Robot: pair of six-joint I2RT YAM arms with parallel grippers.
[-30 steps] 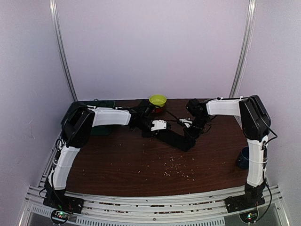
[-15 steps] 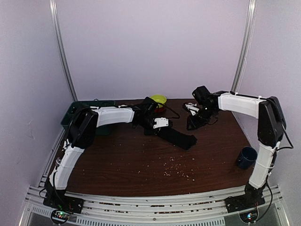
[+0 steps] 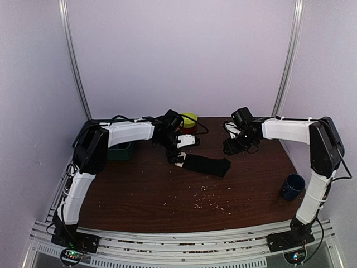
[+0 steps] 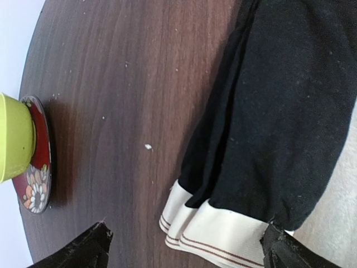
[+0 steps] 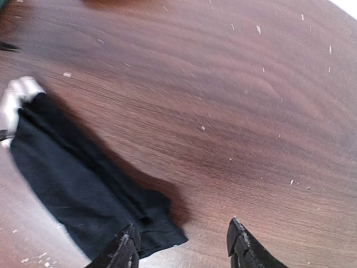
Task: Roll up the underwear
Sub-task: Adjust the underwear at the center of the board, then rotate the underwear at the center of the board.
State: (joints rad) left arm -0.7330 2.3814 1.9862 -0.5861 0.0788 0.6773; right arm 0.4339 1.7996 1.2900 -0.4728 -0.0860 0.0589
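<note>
One piece of underwear (image 3: 205, 164) lies on the brown table as a long folded black strip, its white band (image 3: 177, 158) at the left end. My left gripper (image 3: 179, 151) hovers over that band. In the left wrist view the striped band (image 4: 223, 226) sits between my wide-open left gripper (image 4: 184, 252), and neither fingertip presses on it. My right gripper (image 3: 230, 148) hangs just past the strip's right end. The right wrist view shows the black fabric (image 5: 83, 192) at the lower left, with my right gripper (image 5: 181, 248) open and one fingertip (image 5: 125, 247) above the cloth's corner.
A yellow-green bowl (image 3: 187, 119) on a red flowered saucer (image 4: 36, 178) stands at the table's back, close behind the left gripper. A dark green bin (image 3: 120, 149) sits at the left. A blue mug (image 3: 292, 186) is at the right edge. Crumbs (image 3: 209, 200) dot the table's front middle.
Both grippers have opened and let go of the underwear. The right arm has pulled back to the right, and the strip now lies flatter on the table.
</note>
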